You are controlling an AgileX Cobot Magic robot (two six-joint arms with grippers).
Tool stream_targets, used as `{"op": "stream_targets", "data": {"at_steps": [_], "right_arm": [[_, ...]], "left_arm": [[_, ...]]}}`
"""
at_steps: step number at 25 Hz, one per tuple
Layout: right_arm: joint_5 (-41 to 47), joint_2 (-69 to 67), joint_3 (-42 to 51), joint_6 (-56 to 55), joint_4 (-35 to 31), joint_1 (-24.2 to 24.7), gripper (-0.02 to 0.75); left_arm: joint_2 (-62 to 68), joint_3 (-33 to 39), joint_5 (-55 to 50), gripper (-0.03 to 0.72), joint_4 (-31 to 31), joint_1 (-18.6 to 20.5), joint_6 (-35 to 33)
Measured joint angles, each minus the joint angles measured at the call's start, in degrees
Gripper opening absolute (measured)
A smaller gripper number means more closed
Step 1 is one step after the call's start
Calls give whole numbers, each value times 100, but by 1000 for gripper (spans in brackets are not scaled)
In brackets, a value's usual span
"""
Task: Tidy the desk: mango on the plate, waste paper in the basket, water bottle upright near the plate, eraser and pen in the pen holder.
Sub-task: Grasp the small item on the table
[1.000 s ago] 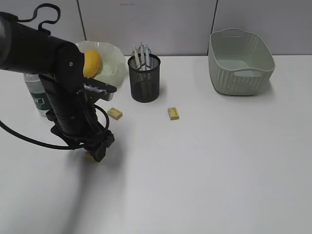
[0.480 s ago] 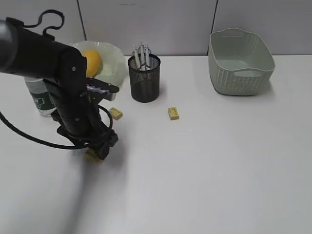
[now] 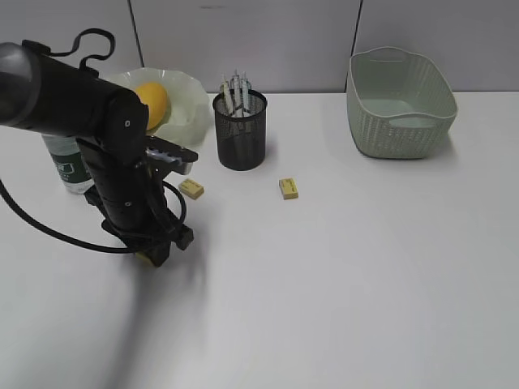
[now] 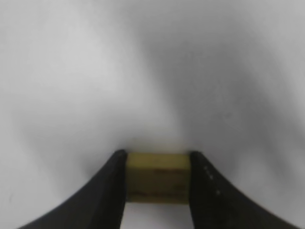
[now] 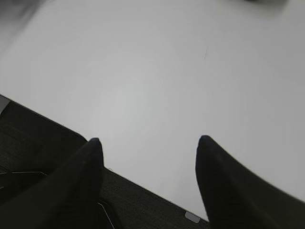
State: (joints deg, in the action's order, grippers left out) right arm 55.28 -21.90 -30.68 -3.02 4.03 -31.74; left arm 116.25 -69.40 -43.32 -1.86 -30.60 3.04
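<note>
At the lower left of the exterior view, nearest the camera, the left gripper (image 3: 156, 253) presses down on the desk (image 3: 340, 275), and the left wrist view shows its two black fingers (image 4: 107, 191) clamped against both sides of a yellow eraser (image 4: 157, 177) that sits on the white surface. The right gripper (image 5: 148, 148) appears only in its own wrist view, fingers spread wide with nothing between them, hanging over the desk's edge. Further back, toward the middle of the frame, two more yellow erasers lie flat: one (image 3: 191, 188) just beside the arm, the other (image 3: 288, 188) right of it. Behind them stands the black mesh pen holder (image 3: 240, 130) with pens (image 3: 236, 89) inside. At the far left, the mango (image 3: 152, 104) rests on the wavy-rimmed plate (image 3: 190, 101), the water bottle (image 3: 71, 166) stands upright near it, partly hidden by the arm, and the basket (image 3: 397, 105) occupies the upper right.
</note>
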Motion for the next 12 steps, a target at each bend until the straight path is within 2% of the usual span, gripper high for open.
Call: {"op": "stream_targets", "data": {"at_steps": [7,12], "right_arm": [[0,0,0,0,0,0,491],[0,0,0,0,0,0,491]], "left_arm": [[28,-125,-358,299,77,-7,0],[78,-971,-1318,299,121,-35,0]]}}
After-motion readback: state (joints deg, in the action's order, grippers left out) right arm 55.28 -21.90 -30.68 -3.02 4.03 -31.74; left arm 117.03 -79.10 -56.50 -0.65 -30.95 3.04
